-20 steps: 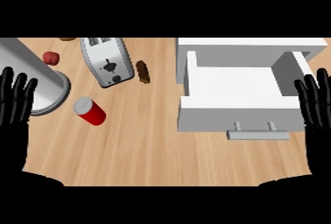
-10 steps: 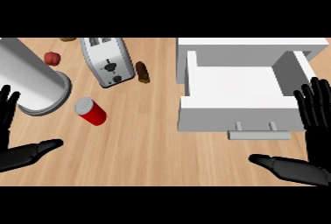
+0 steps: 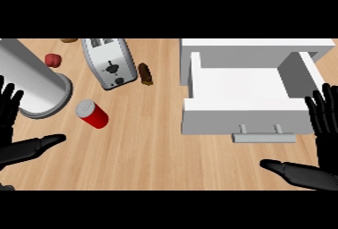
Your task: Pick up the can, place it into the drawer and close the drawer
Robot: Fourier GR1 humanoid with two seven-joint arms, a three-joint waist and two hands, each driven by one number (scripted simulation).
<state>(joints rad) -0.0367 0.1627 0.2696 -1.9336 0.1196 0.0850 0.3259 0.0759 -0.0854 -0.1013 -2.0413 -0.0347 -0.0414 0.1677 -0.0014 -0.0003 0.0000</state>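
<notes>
Since a moment ago neither arm has shifted much, and the small red cylindrical can with a silver top (image 3: 91,114) lies tilted on the light wooden surface (image 3: 165,156) where it was, just right of the large silver cylinder (image 3: 33,82) and below the silver toaster (image 3: 109,62). Bare wood stretches between it and the open white drawer (image 3: 247,100), whose grey handle (image 3: 264,136) faces the near edge. Both hold nothing: the left robot hand (image 3: 10,134) at the left edge and the right robot hand (image 3: 323,147) at the right edge have fingers straight and thumbs spread.
</notes>
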